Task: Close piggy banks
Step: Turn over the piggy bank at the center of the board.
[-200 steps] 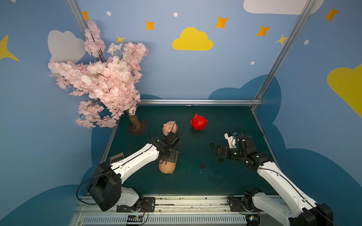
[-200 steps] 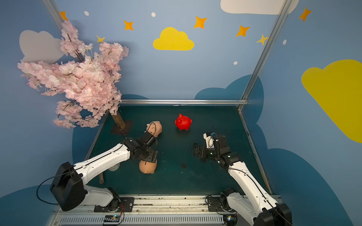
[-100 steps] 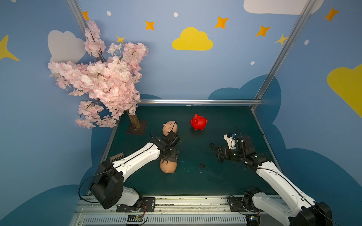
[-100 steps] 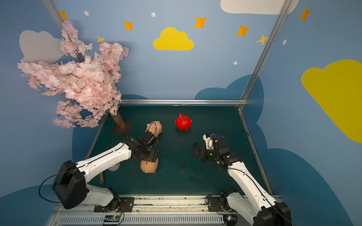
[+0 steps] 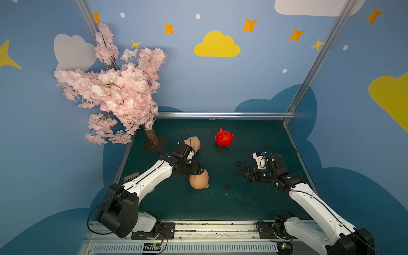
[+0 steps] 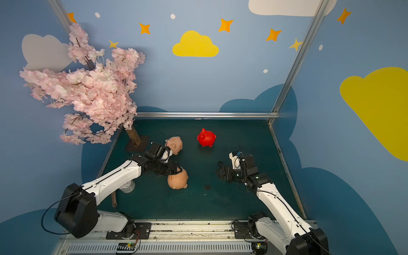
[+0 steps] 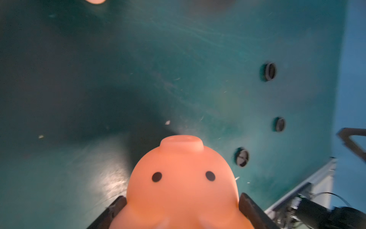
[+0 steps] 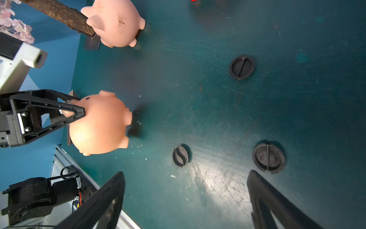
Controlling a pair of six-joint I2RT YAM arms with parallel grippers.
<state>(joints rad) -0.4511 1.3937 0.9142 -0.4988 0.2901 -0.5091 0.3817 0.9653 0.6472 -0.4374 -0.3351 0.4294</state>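
- The near peach-tan piggy bank (image 5: 199, 182) is clamped at its head end by the left gripper (image 5: 198, 170), a finger pressed to each side of the face in the left wrist view. It sits toward the front of the green table (image 5: 254, 136); whether it is lifted clear cannot be told.
- The right gripper (image 8: 186, 176) is held wide apart and empty, just above the table near the plugs.
- Slipping or twisting may be expected, since a smooth, rounded body is pinched at one end only.
- The belly opening is not shown. If the bank is not turned enough, a plug could not be seated.
- The plugs are thin, and two lie flat, so a finger could scrape the table or flick one away. The middle plug (image 8: 180, 156) appears tilted and may roll.
- The far peach-tan piggy bank (image 5: 194, 142) is overlapped by the left wrist in both top views, and could be knocked over if that arm is swung.
- A collision is possible where the two grippers are brought together.
- Counted: three piggy banks, two peach-tan and one red piggy bank (image 5: 224, 138).
- Counted: three dark round plugs, the others being the far plug (image 8: 241, 67) and the nearest plug (image 8: 268, 156).
- Counted: one cherry-blossom tree (image 5: 114, 88).
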